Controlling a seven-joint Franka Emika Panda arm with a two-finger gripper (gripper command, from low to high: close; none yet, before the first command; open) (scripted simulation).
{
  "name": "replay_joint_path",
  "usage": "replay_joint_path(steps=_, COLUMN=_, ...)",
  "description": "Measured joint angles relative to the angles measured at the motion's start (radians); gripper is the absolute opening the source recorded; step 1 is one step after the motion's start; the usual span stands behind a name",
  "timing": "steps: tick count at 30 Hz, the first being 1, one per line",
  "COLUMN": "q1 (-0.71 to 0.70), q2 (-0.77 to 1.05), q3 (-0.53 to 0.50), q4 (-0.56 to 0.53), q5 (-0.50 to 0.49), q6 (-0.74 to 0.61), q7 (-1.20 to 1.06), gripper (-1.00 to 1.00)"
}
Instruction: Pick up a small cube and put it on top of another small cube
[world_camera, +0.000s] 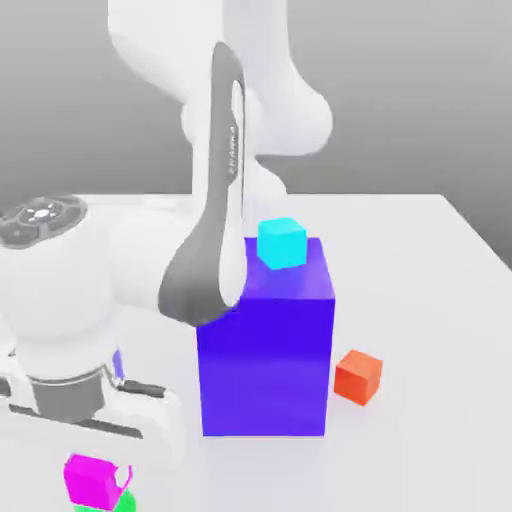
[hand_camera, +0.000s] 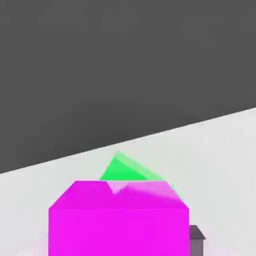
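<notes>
Here, by size:
- the arm (world_camera: 215, 200) over a white table (world_camera: 440, 300)
- a purple block (world_camera: 265, 350) carrying a cyan cube (world_camera: 282, 243)
- an orange-red cube (world_camera: 358, 377) beside it
- gripper (world_camera: 95, 440): whether its fingers are apart or together I cannot tell
- the magenta cube (world_camera: 92, 478) sits on the green cube (world_camera: 122, 502), below the hand

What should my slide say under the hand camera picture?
Pink cube sitting on the green cube, on a white table.

A glossy bright magenta small cube (world_camera: 92, 478) sits over a bright green small cube (world_camera: 122, 502) at the near edge of a pale white table (world_camera: 430, 300). A deep purple-blue block (world_camera: 268, 350) carries a cyan cube (world_camera: 282, 243) on top, with an orange-red cube (world_camera: 358, 377) on the exterior view's right. The robot arm (world_camera: 150, 270) is white with a dark grey band.
</notes>
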Motion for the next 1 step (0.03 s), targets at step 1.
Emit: replay_joint_path(steps=1, q1=0.0, q2=0.0, q3=0.0, q4=0.0, q5=0.0, q6=0.0, q7=0.0, gripper=1.0)
